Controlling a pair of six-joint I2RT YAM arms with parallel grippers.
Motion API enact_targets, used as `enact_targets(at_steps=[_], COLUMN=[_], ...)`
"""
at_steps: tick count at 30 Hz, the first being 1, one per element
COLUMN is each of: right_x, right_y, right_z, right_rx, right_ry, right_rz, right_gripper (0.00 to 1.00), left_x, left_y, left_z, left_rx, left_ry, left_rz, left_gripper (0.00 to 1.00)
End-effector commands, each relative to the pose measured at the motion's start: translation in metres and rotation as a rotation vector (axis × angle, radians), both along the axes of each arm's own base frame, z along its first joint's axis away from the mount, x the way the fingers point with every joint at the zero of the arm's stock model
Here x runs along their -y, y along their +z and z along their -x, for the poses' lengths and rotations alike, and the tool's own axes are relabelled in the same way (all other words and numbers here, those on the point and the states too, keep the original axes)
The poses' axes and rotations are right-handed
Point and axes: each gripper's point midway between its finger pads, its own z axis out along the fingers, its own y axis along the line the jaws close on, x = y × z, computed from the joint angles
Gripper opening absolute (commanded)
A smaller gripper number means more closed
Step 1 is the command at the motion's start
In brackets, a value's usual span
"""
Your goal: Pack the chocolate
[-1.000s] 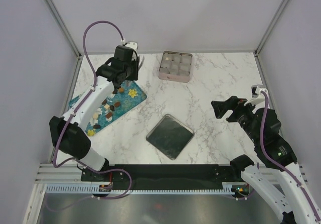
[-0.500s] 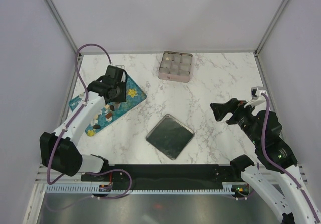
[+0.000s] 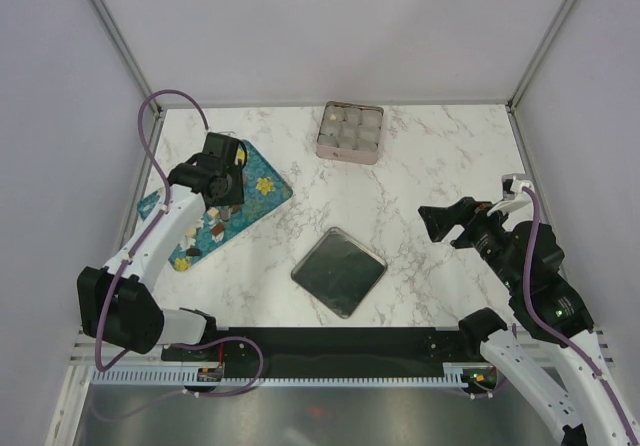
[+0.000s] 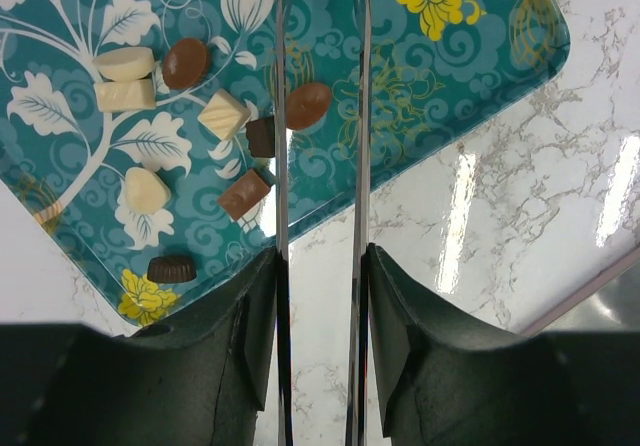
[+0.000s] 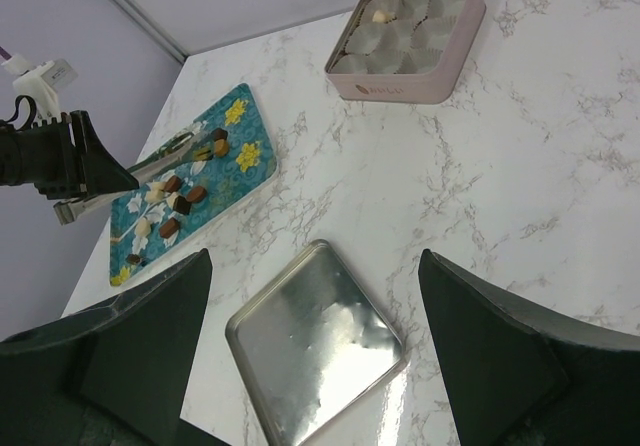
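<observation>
Teal tray (image 4: 470,116) holds oval chocolate (image 4: 308,105) lying diagonally.

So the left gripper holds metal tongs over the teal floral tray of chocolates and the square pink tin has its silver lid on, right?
No: the square pink tin is open; its silver lid lies apart on the marble table. The top external view shows it.
</observation>
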Motion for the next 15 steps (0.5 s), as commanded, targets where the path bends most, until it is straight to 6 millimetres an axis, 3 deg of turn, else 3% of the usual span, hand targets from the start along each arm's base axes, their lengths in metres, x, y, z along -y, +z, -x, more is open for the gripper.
enact_targets(at_steps=[1, 15], right_x=[-0.004, -0.006], right_y=[0.013, 0.011], right_z=[0.001, -0.003], right_rx=[0.046, 0.047], right_ry=[0.017, 0.022], right_rz=[-0.034, -0.033], right_gripper=[0.93, 0.93], left_x=[0.007, 0.011], left_y=[0.001, -0.027], left_z=[-0.004, -0.012], left_rx=[0.017, -0.047], left_ry=[0.026, 0.046], left_rz=[0.060, 0.075], left_gripper=[0.46, 0.47])
